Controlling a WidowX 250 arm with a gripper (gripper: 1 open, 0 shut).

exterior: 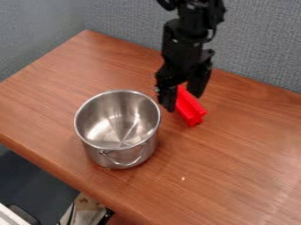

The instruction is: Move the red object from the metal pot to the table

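My claw (182, 91) was wide open, empty, fingers astride the block (188, 108) at center-right. Block lay on table (235, 167), just right of pot (118, 127), not inside. Best: center over bar w/ fingers square across narrow width, then close.

matte black robot arm (192, 22), blocky segmented wrist housing, boxy black gripper (185, 90) body, two slim dark fingers (166, 95), small pale spots and a dark cable loop visible at this size
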